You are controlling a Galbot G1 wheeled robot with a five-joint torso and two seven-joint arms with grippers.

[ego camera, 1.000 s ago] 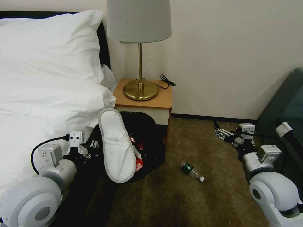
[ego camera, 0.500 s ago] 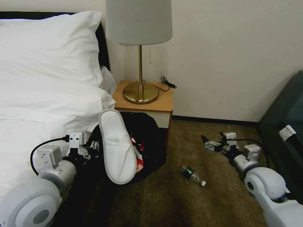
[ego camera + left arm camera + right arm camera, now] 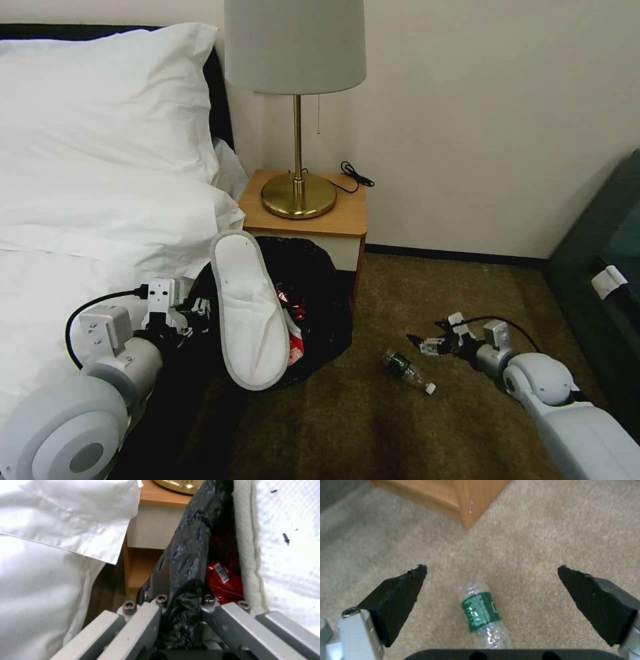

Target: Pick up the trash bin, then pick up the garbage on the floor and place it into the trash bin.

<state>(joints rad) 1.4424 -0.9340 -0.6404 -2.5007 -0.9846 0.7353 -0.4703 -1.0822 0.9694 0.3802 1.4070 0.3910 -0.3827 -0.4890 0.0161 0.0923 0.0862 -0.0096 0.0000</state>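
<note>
The black trash bin (image 3: 320, 293) hangs tilted beside the bed, and my left gripper (image 3: 195, 311) is shut on its bag-lined rim (image 3: 186, 562). A white slipper (image 3: 250, 310) sticks out of the bin over red wrappers (image 3: 293, 320); the left wrist view shows the same slipper (image 3: 286, 542) and a red wrapper (image 3: 223, 582). A small green-labelled bottle (image 3: 405, 369) lies on the carpet. My right gripper (image 3: 422, 344) is open, low over the floor just right of the bottle. In the right wrist view the bottle (image 3: 481, 612) lies between the spread fingers of my right gripper (image 3: 491, 568).
A wooden nightstand (image 3: 347, 213) with a brass lamp (image 3: 298, 193) stands against the wall behind the bin; its corner (image 3: 466, 505) is close beyond the bottle. The bed with white pillows (image 3: 100, 167) is at left, and a dark cabinet (image 3: 600, 253) at right.
My right arm has dropped and swung left, from near the dark cabinet down to the bottle. The left gripper and the bin have stayed put. The camera shifted slightly.
</note>
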